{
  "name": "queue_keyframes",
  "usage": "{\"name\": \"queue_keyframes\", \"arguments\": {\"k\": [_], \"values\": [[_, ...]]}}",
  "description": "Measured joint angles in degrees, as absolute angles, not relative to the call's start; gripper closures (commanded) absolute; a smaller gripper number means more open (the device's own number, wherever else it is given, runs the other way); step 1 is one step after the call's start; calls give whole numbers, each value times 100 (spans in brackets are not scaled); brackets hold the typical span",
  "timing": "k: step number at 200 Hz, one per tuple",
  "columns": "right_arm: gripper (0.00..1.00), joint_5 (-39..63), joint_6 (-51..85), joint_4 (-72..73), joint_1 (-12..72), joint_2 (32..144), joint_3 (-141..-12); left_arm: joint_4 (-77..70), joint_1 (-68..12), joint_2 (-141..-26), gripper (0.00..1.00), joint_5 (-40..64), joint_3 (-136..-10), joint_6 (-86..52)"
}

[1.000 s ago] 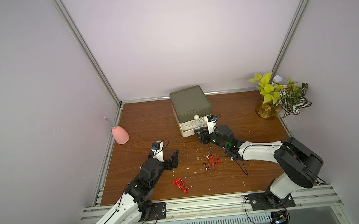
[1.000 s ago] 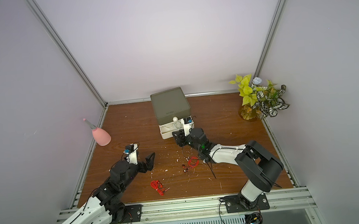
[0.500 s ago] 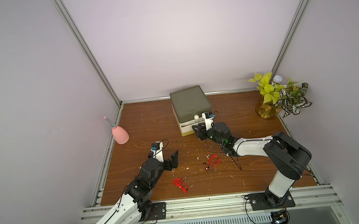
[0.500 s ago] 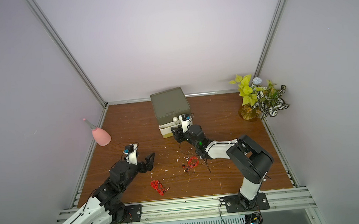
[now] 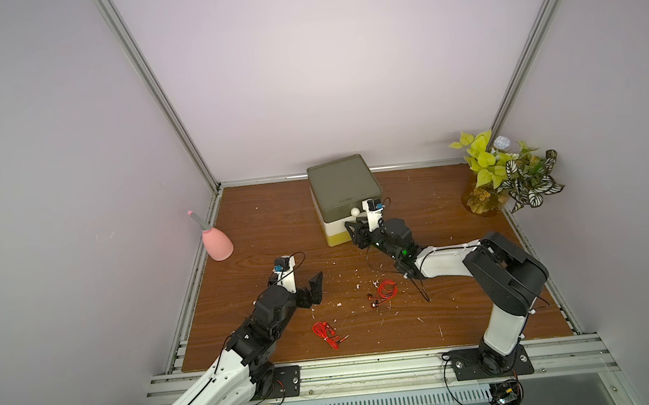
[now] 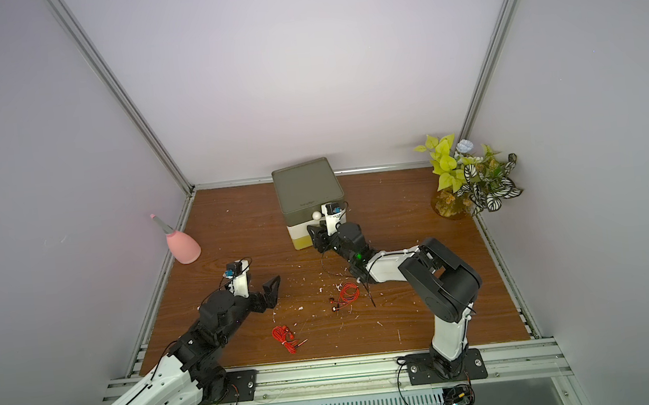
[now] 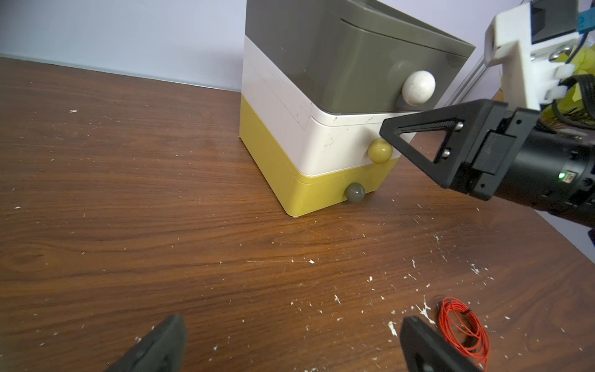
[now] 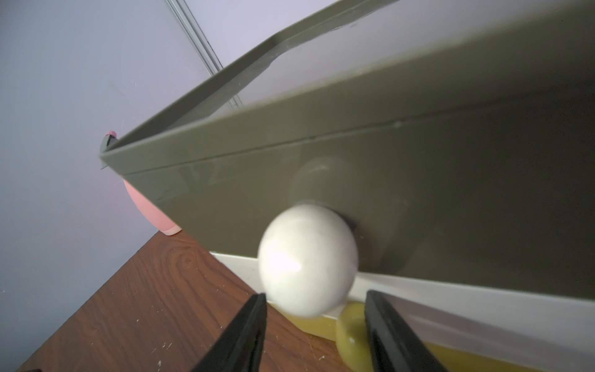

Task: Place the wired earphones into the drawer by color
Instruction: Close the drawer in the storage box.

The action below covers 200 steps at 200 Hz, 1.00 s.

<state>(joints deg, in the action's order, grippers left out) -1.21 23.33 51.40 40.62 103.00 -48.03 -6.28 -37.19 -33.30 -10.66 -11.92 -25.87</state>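
The drawer stands at the back middle of the table, all three tiers pushed in. My right gripper is against its front, open; in the right wrist view the yellow knob of the cream tier sits between the gripper's jaws, against one finger, with the white knob just above. Two red wired earphones lie on the wood: one bundle in the middle, one nearer the front. My left gripper hovers wide open and holds nothing, left of both; the left wrist view shows the middle bundle beside one of its fingers.
A pink bottle stands by the left wall. A potted plant fills the back right corner. White crumbs are scattered over the wooden table. The grey knob of the yellow tier sits low near the tabletop.
My right gripper has moved forward to the drawer front, its jaws now round the yellow knob. The left arm and both red bundles have stayed where they were.
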Motion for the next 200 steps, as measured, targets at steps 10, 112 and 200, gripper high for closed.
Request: {"name": "queue_keyframes", "arguments": {"k": [10,112,200], "values": [[45,-123,2327,5146,4045,10324,-4821,-633,-3719,-3361,0,-1063,-1192,-2587],[44,-56,2298,5162,3999,10333,-4821,-749,-3719,-3391,0,-1127,-1192,-2432],[43,-78,2775,5262,3935,10071,-3789,-1280,-3717,-3752,1,-1234,-1186,-1855]]}}
